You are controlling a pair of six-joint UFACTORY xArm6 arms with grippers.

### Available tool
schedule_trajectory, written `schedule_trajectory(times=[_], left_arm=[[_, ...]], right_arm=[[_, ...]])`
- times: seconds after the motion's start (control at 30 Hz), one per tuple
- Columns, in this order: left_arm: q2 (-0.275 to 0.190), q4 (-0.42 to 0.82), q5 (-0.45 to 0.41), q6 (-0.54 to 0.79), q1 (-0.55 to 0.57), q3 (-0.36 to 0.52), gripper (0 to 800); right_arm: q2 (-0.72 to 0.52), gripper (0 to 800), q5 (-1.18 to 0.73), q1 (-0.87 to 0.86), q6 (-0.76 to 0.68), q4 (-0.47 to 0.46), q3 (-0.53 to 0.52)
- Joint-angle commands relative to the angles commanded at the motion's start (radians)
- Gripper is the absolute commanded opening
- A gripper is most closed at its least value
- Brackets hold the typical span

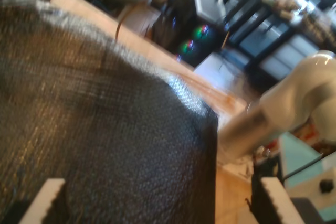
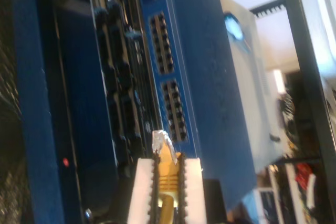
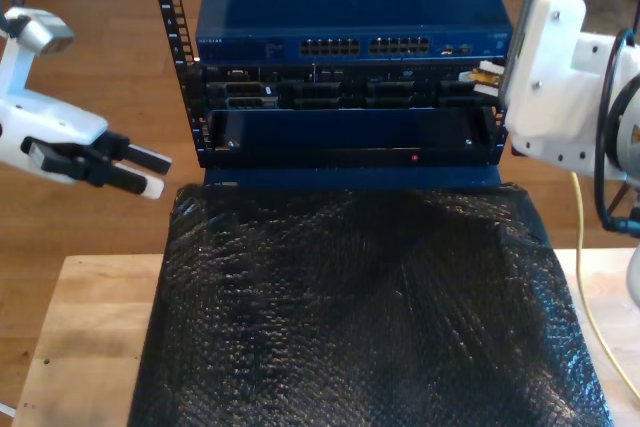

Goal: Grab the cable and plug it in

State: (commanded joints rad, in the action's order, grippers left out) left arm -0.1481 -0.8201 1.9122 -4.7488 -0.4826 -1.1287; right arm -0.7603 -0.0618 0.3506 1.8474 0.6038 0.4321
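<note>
The pale-yellow cable is clamped between the white pads of my second gripper, its clear plug sticking out past the fingertips. The plug sits just short of the blue switch, near the lower block of ports. In the exterior view the plug is at the right end of the rack's front, and the cable trails down at the right. My first gripper hangs open at the exterior view's left, with nothing between its fingers.
The blue switch sits in a black rack with darker units below it. A black bubble-textured mat covers the wooden table in front of the rack.
</note>
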Motion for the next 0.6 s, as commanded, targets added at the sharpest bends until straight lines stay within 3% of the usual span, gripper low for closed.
schedule_trajectory(times=[0.17,0.6], left_arm=[[-0.051,0.086,-0.043,0.055,-0.002,0.003,800],[-0.058,0.252,-0.044,0.16,-0.124,0.012,800]], right_arm=[[0.006,0,0.14,0.0,0.0,-0.014,-0.057],[0.061,0,0.402,0.002,0.002,-0.044,-0.158]])
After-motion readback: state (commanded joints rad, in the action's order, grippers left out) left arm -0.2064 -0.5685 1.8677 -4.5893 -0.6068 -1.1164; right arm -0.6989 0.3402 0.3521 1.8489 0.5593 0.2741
